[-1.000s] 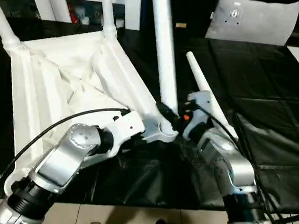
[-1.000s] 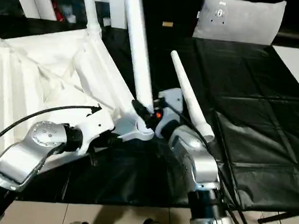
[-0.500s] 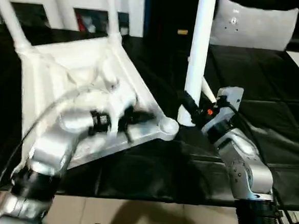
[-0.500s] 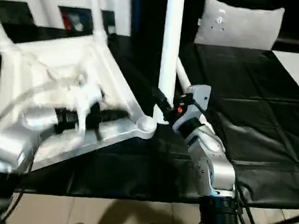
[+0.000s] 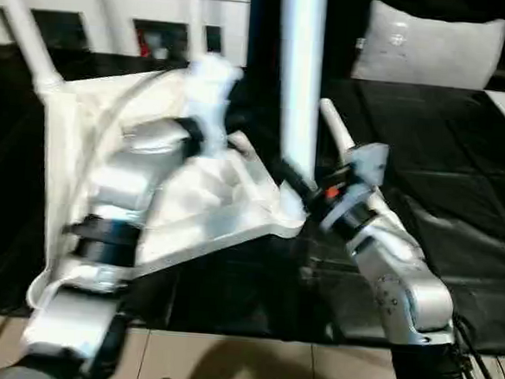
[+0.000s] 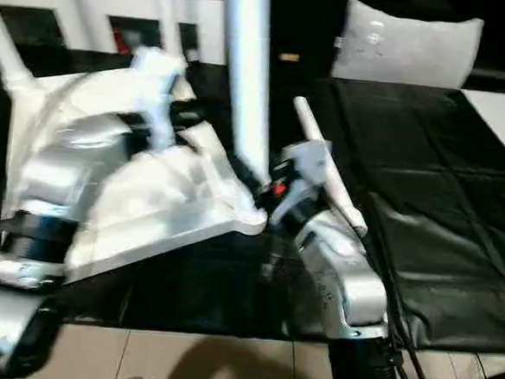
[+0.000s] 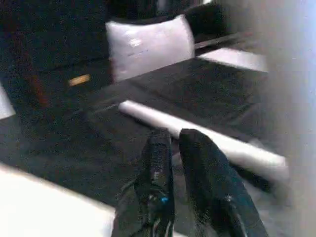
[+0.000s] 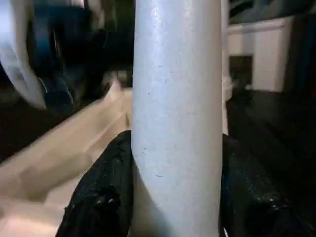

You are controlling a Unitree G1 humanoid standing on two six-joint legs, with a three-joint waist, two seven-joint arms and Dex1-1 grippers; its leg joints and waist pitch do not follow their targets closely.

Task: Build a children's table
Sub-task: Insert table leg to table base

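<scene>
The top lies upside down on the black desk, ribbed underside up, tilted so its near corner points toward the robot. Two legs already stand in its far sockets: one at the far left corner and one at the far right corner. A third leg stands upright with its foot right at the near corner socket; whether it is seated in the socket cannot be told. The right gripper has its jaws clamped on this leg just above the socket, and in the right wrist view the black fingers press on both sides of the white tube.

The fourth leg lies loose on the desk just behind the right forearm, pointing away and to the left.

The left arm reaches over the top, its wrist raised above the far edge. In the left wrist view the left gripper has its jaws almost together, holding nothing, aimed over the loose leg.

A grey cushion sits at the desk's far right, and a white cabinet stands behind the far left.
</scene>
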